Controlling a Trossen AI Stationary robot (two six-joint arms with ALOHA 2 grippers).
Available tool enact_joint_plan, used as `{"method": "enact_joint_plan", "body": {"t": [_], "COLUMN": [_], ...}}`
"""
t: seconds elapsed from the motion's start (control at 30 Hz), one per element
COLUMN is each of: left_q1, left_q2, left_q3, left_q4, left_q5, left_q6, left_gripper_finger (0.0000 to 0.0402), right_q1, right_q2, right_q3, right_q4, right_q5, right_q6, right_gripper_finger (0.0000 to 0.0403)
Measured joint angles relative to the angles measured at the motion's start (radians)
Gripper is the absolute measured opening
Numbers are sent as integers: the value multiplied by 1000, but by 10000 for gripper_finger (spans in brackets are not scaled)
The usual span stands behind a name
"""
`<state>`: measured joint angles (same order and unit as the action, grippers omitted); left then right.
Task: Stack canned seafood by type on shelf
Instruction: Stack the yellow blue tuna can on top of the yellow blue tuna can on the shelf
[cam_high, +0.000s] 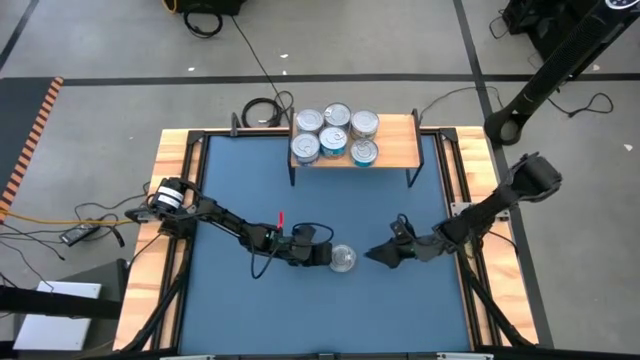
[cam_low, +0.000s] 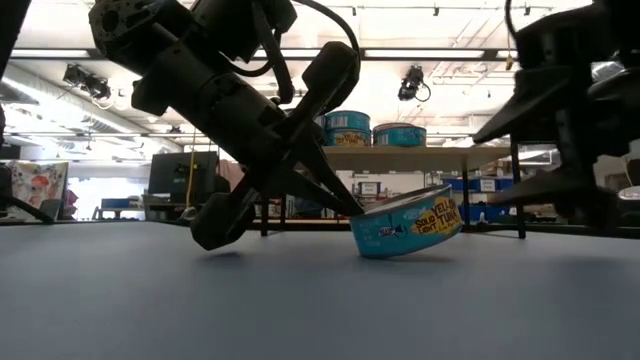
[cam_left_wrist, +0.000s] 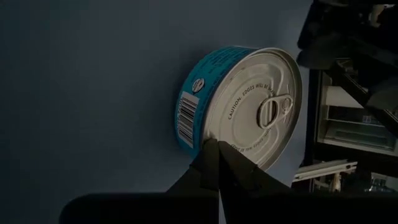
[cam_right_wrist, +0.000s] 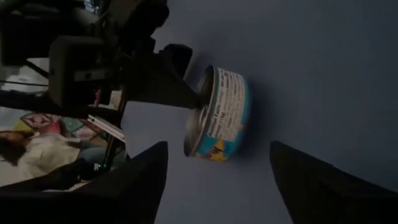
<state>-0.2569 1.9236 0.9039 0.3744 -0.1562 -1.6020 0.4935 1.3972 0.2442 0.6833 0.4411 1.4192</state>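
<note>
One teal-labelled tin (cam_high: 343, 259) with a silver pull-tab lid (cam_left_wrist: 258, 106) sits at the table's middle, tilted, its right side raised off the blue surface (cam_low: 410, 228). My left gripper (cam_high: 325, 256) is shut, and its tips meet the tin's left rim (cam_low: 350, 208). My right gripper (cam_high: 376, 256) is open just right of the tin and touches nothing; its wrist view shows the tin (cam_right_wrist: 221, 112) ahead between its spread fingers. The wooden shelf (cam_high: 395, 140) stands at the far edge, with several tins (cam_high: 335, 135) on its left part. My left gripper presses its shut fingertips (cam_left_wrist: 211, 149) on the rim of the tin's lid (cam_left_wrist: 208, 134), at the side facing the table's left. The fingers slant down from the left. The tin rests on its lower left edge (cam_low: 362, 252), tilted, with its right side off the table.
Wooden strips (cam_high: 172, 190) edge the blue table. The shelf's right part (cam_high: 398, 128) is bare board. Cables (cam_high: 265, 110) lie beyond the far edge. Open blue surface spreads near and to both sides of the tin.
</note>
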Motion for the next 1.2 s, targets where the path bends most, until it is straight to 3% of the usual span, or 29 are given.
{"method": "enact_joint_plan", "body": {"t": [0.33,0.6,0.77,1.0,1.2], "left_q1": [2,2,2,0,0], "left_q2": [1,1,1,1,2], "left_q3": [0,-1,-1,-2,-4], "left_q4": [1,1,0,0,50], "left_q5": [1,1,1,11,11], "left_q6": [19,27,55,58,110], "left_gripper_finger": [0,0,0,0,1], "right_q1": [-64,-122,-143,-151,-151], "right_q2": [245,316,314,316,315], "right_q3": [132,177,182,199,211], "right_q4": [79,123,96,43,6], "right_q5": [-129,-203,-193,-195,-199], "right_q6": [-8,-34,-23,-65,-65], "right_gripper_finger": [310,325,280,128,126]}}
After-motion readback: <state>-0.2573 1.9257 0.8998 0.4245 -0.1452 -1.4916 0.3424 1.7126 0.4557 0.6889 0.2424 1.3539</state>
